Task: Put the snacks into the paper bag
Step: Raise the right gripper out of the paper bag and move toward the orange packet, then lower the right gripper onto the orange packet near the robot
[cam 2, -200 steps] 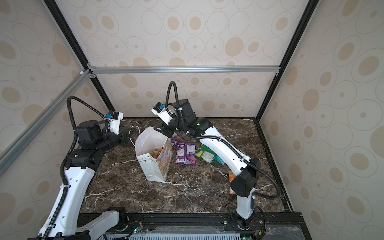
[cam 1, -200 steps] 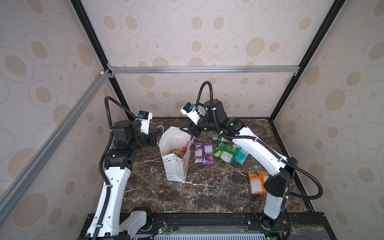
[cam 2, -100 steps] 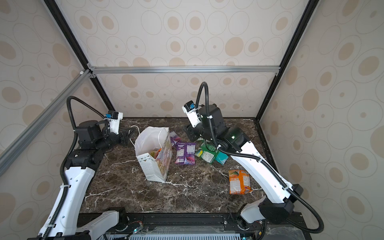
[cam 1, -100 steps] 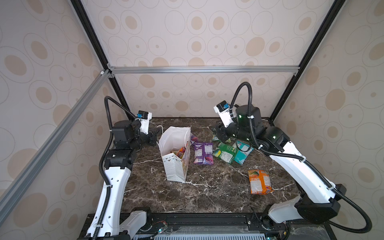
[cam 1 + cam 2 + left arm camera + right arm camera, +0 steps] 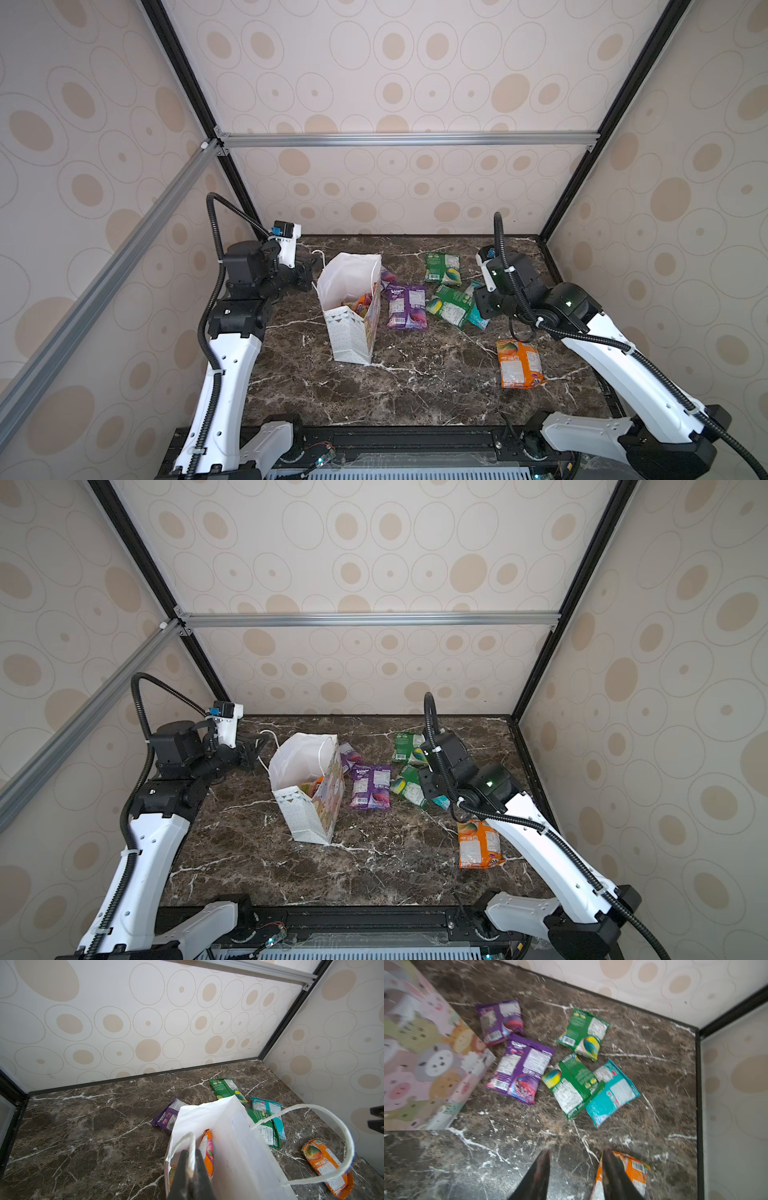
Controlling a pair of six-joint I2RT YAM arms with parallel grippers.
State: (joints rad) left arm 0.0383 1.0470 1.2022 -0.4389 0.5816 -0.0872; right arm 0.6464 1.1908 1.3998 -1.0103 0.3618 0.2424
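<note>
Marble table [image 5: 415, 386], paper bag [image 5: 351, 332], loose snacks [image 5: 406, 307]

White dotted paper bag [image 5: 349, 338]; orange snack [image 5: 519, 365]

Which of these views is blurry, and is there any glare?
Right wrist view: motion-blurred, the paper bag print and purple packet text smeared. Left wrist view: sharp, only the left gripper on the cord handle is soft. Both top views: sharp, evenly lit, no strong glare.

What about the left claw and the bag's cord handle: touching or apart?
Touching. The left wrist view shows the left claw pinching the cord handle.
</note>
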